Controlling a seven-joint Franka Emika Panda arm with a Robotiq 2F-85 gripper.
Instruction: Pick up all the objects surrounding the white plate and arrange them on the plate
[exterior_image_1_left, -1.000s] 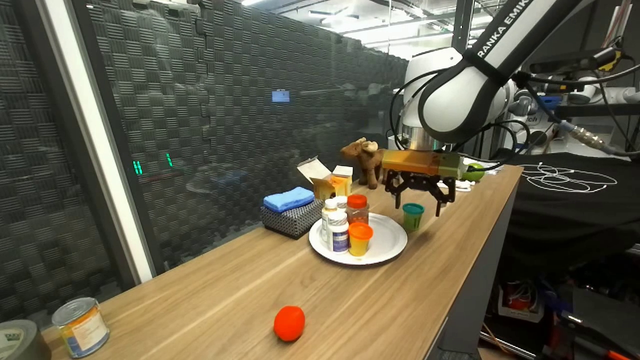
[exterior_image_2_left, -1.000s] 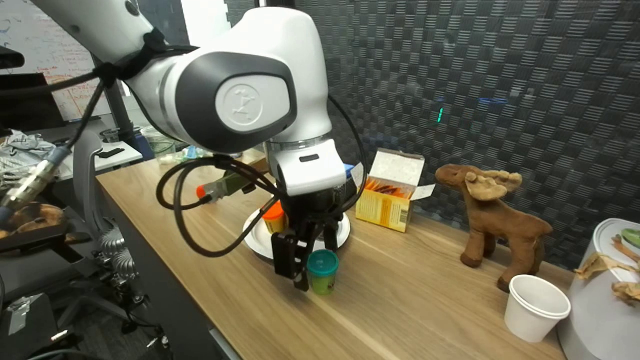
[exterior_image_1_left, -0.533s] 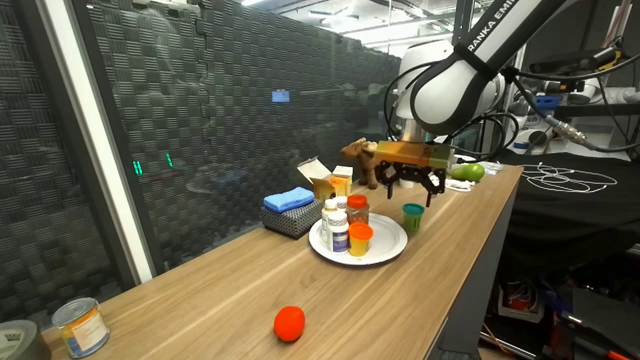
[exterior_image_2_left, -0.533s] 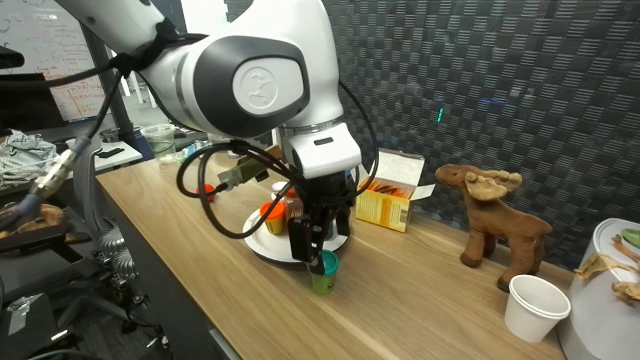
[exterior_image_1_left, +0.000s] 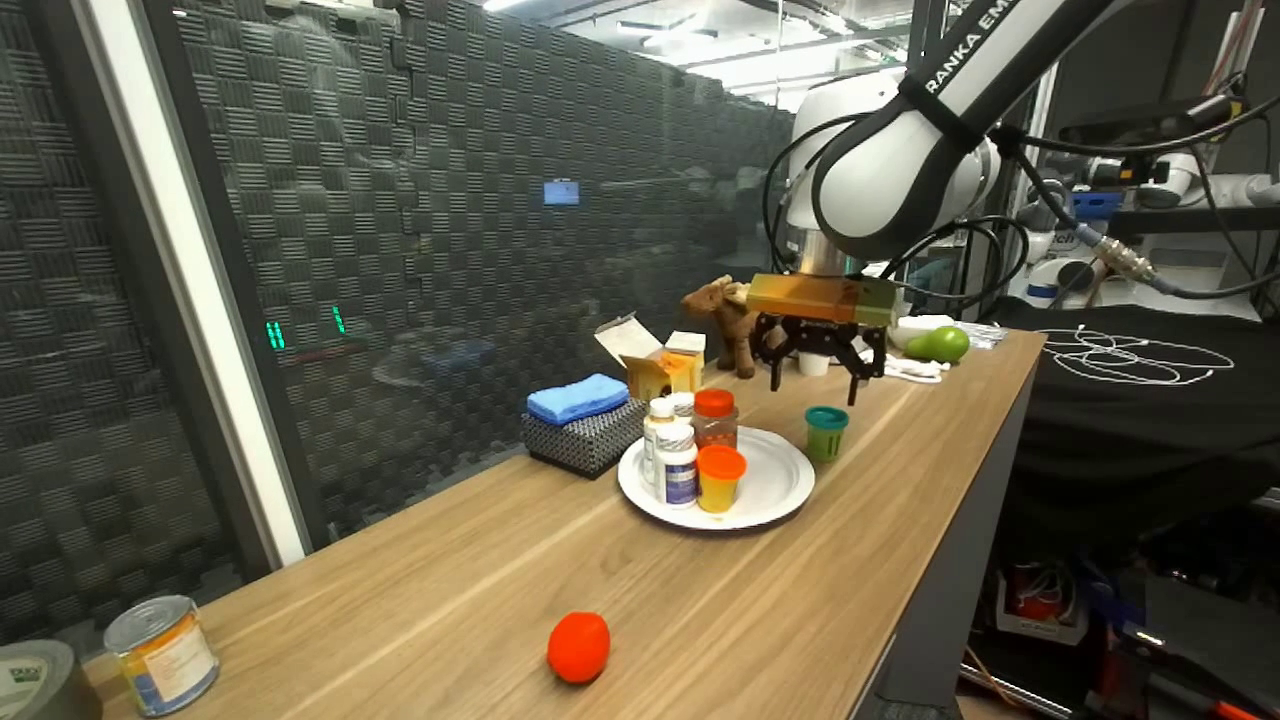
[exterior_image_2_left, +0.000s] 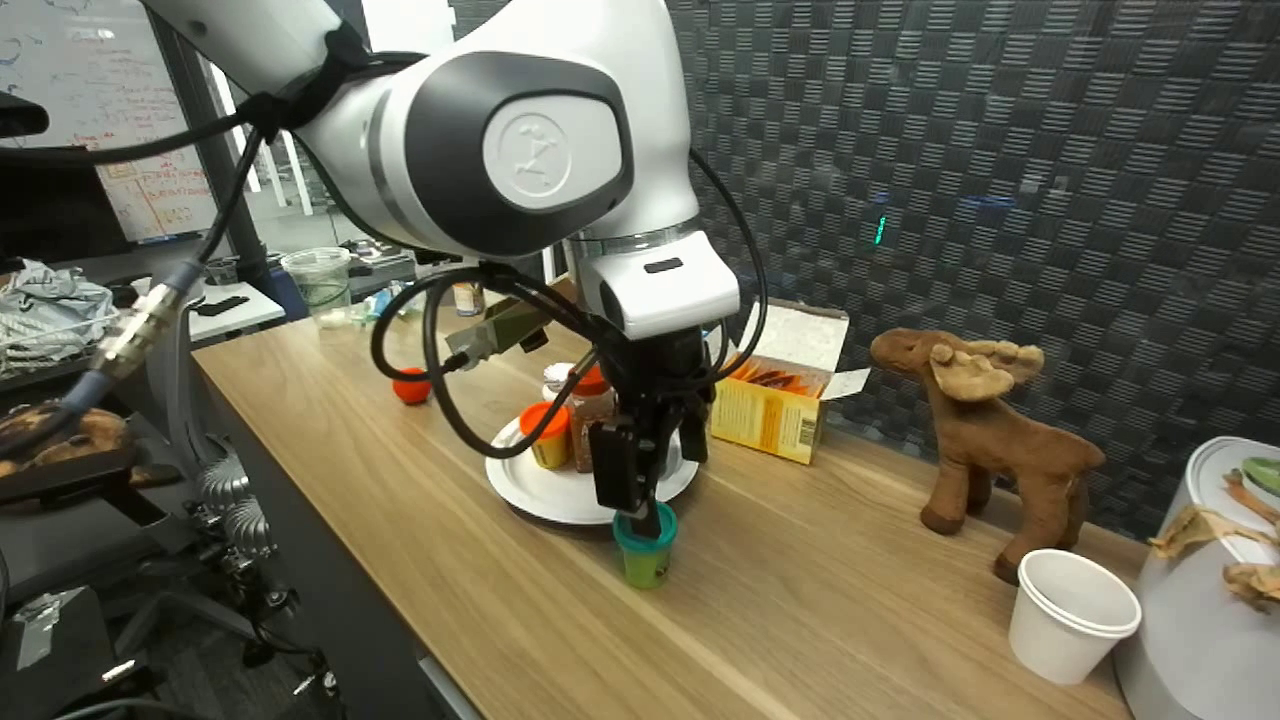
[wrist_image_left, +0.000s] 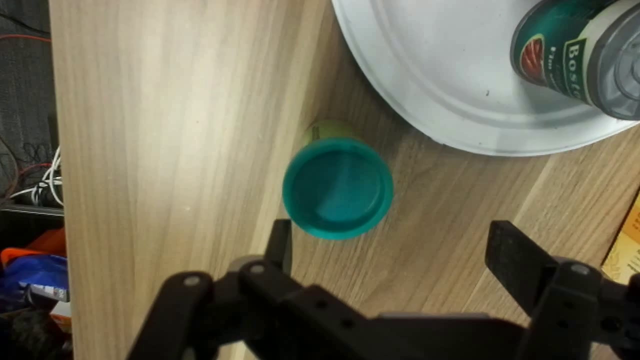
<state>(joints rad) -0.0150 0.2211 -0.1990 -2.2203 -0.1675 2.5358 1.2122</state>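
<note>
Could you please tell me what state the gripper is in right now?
Gripper: open and holding nothing; the teal-lidded cup stands ungrasped on the table.

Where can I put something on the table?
Bare wooden tabletop shows between the round red ball and the round white plate, and between that ball and the pale-labelled metal can. The plate is crowded around its white plastic bottles.
</note>
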